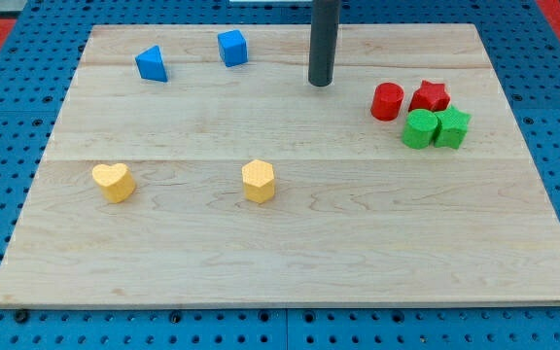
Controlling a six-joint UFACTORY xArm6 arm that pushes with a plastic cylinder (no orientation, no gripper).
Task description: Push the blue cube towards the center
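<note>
The blue cube (pixel 232 48) sits near the view's top edge of the wooden board (pixel 290 253), left of the middle. My tip (pixel 320 83) is the lower end of a dark rod at the view's top centre. It stands apart from the cube, to its right and slightly lower. A blue triangular block (pixel 151 64) lies left of the cube.
A red cylinder (pixel 387 101), a red star (pixel 430 96), a green cylinder (pixel 419 128) and a green star (pixel 451 127) cluster at the view's right. A yellow heart (pixel 113 182) lies at the left and a yellow hexagon (pixel 259 181) near the middle.
</note>
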